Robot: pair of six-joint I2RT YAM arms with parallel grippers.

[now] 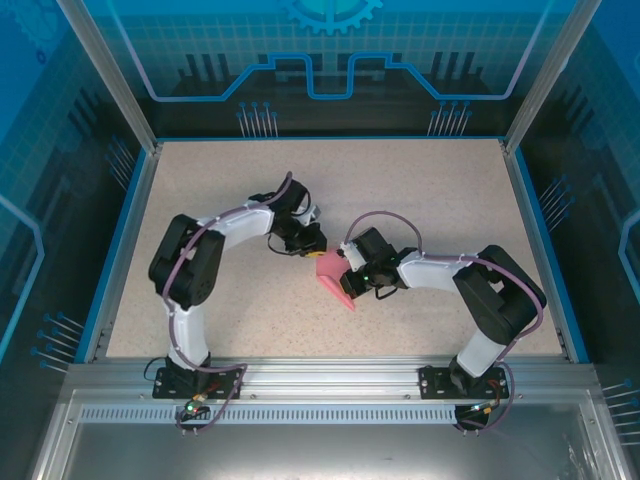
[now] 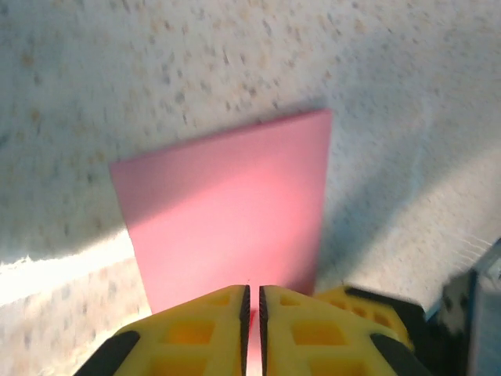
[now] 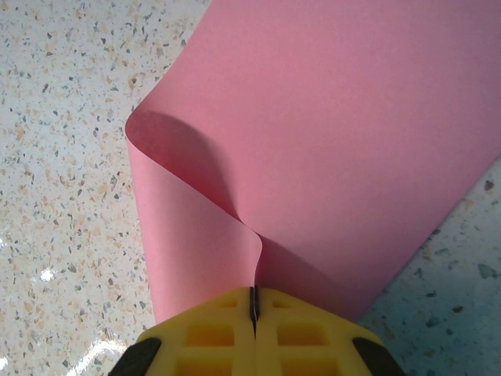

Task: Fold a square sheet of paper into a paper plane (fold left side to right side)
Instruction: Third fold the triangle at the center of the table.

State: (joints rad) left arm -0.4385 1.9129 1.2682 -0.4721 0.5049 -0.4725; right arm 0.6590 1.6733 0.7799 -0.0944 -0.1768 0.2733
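The square sheet of paper (image 1: 336, 281) is lying between the two arms near the middle of the speckled worktop (image 1: 430, 190), and I cannot tell whether its lower corner is touching the surface.

The left pincer (image 1: 313, 244) is sitting at the sheet's upper edge. In the left wrist view its yellow fingers (image 2: 205, 329) are pressed nearly together, with a strip of pink showing in the slit, but the left pincer (image 2: 252, 294) is not pinching the sheet (image 2: 235, 207), which is spreading flat away from it.

The right pincer (image 1: 350, 268) is meeting the sheet from the other side. Up close, the right pincer (image 3: 254, 302) is clamping the paper (image 3: 337, 133) at a crimped fold, and the paper is curling over in a soft loop to the left.
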